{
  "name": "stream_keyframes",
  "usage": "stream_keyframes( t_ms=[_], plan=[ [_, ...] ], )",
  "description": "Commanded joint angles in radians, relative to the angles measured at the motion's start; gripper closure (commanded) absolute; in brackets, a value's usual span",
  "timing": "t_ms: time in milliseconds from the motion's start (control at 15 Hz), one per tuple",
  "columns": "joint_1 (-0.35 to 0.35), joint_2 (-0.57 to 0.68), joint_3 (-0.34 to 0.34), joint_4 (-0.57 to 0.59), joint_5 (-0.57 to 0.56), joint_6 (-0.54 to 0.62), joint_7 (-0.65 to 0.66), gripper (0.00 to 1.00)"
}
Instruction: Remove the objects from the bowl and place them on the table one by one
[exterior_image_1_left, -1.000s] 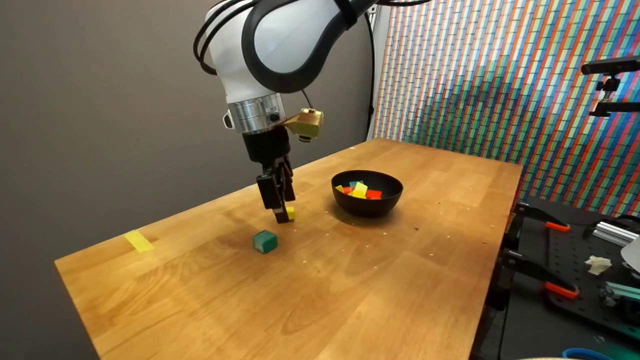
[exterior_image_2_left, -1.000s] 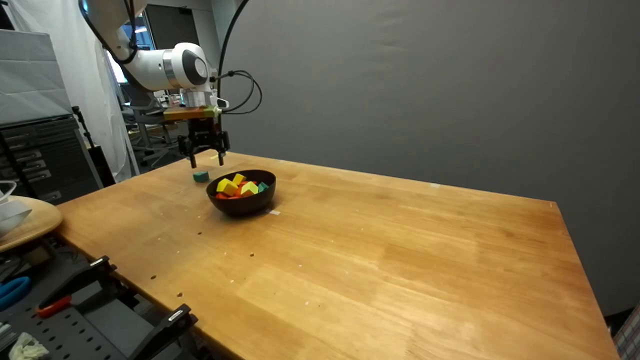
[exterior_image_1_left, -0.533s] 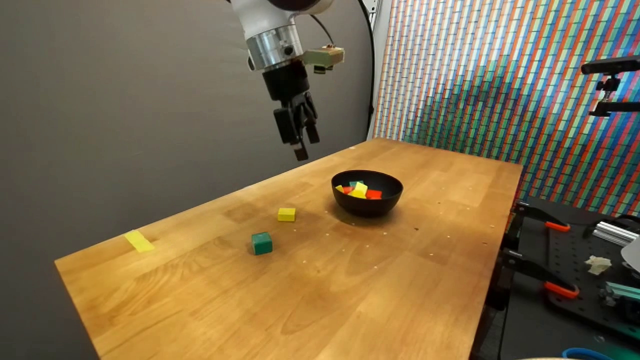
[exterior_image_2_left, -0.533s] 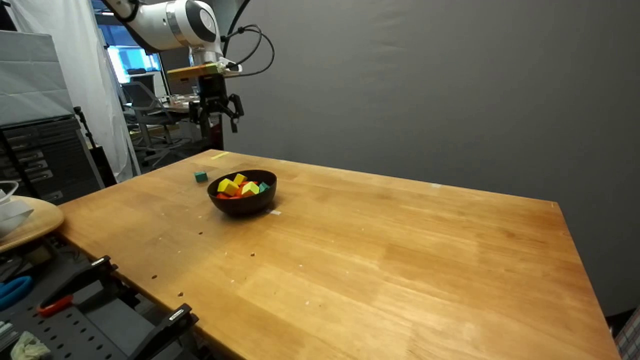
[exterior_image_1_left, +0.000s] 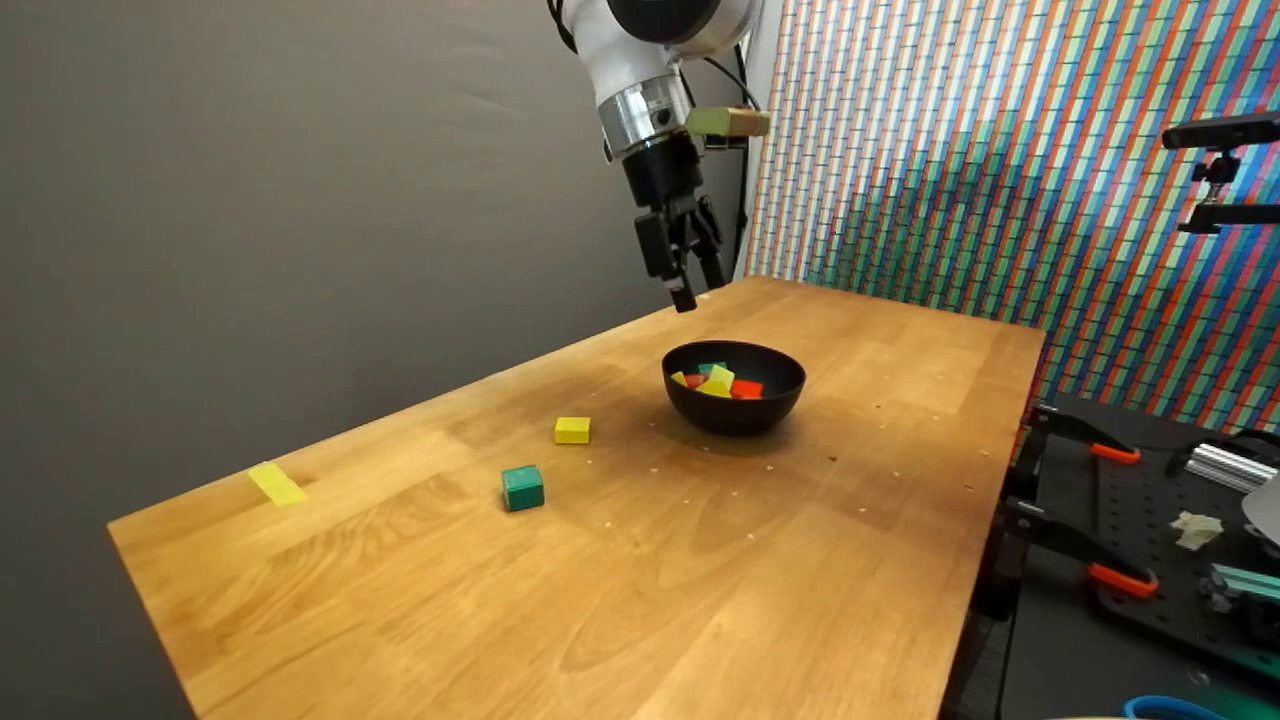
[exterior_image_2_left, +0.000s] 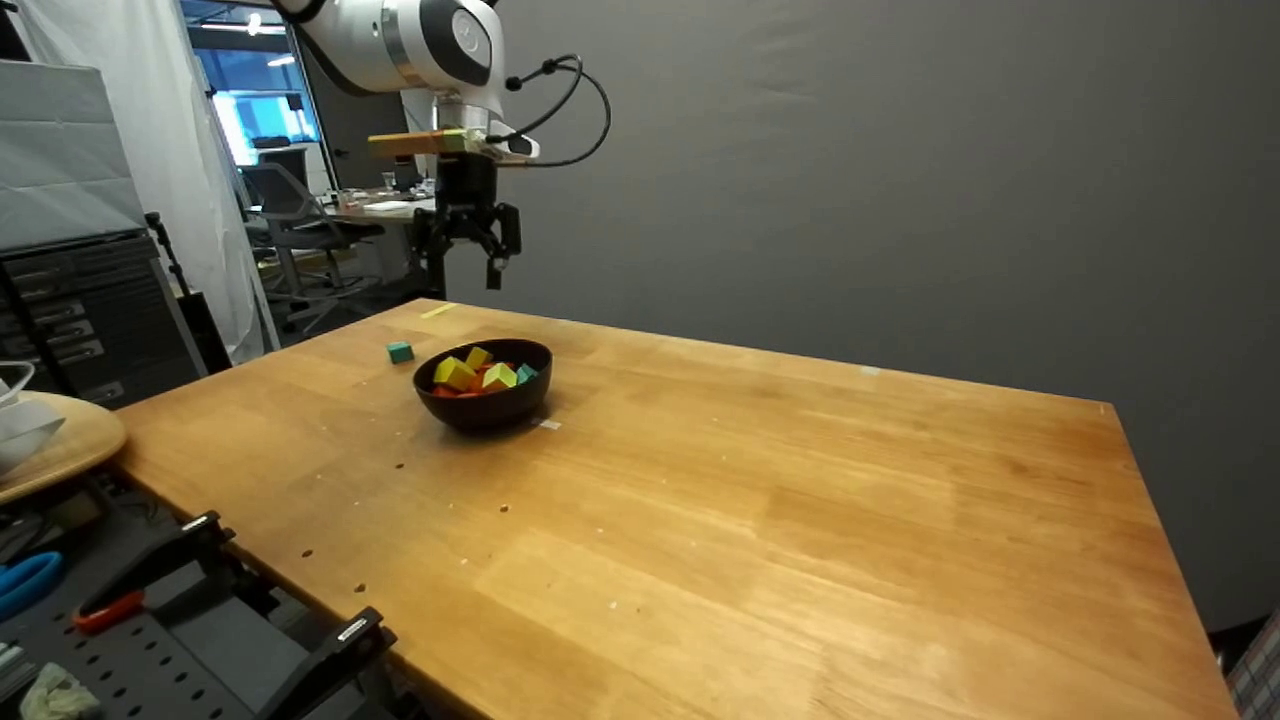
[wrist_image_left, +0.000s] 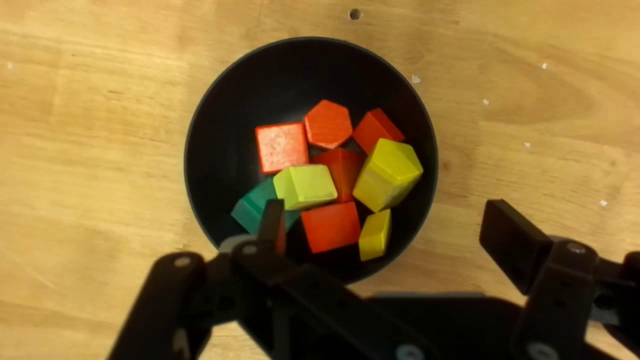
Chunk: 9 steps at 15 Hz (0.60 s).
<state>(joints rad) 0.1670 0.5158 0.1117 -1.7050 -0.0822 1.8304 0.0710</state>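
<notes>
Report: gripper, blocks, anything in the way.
Gripper open, empty. Blocks in bowl: red, yellow, green; yellow block, green block on table. Nothing visible between gripper and bowl.

White, Then Silver, Then Black

The smooth, rounded white arm shell (exterior_image_2_left: 345, 45) carried a dark oval joint cover (exterior_image_2_left: 440, 35) with a pale round disc (exterior_image_2_left: 468, 32). Next to it sat a shiny silver metal collar (exterior_image_1_left: 635, 112) bearing a small dark circular spot (exterior_image_1_left: 662, 117), then a black cylindrical coupling (exterior_image_1_left: 664, 172). Thin black cables (exterior_image_2_left: 608, 112) made rounded loops near a boxy gold-and-greenish mount (exterior_image_1_left: 728, 122). The black two-fingered pincer (exterior_image_1_left: 700, 288) had angular linkages (wrist_image_left: 557, 290), blocky fingertips (wrist_image_left: 512, 245) and round silvery screw heads (wrist_image_left: 182, 261).
</notes>
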Motion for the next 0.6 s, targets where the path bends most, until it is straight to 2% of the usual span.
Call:
stream_keyframes(
  t_ms=[0, 133, 267, 533],
  plan=[
    [0.006, 0.004, -0.007, 0.003, 0.003, -0.002, -0.002, 0.0],
    [0.01, 0.007, -0.006, 0.004, 0.003, -0.002, -0.001, 0.0],
    [0.01, -0.023, -0.015, -0.061, 0.011, 0.083, 0.051, 0.0],
    [-0.019, -0.119, -0.013, -0.301, 0.092, 0.407, 0.113, 0.0]
  ],
)
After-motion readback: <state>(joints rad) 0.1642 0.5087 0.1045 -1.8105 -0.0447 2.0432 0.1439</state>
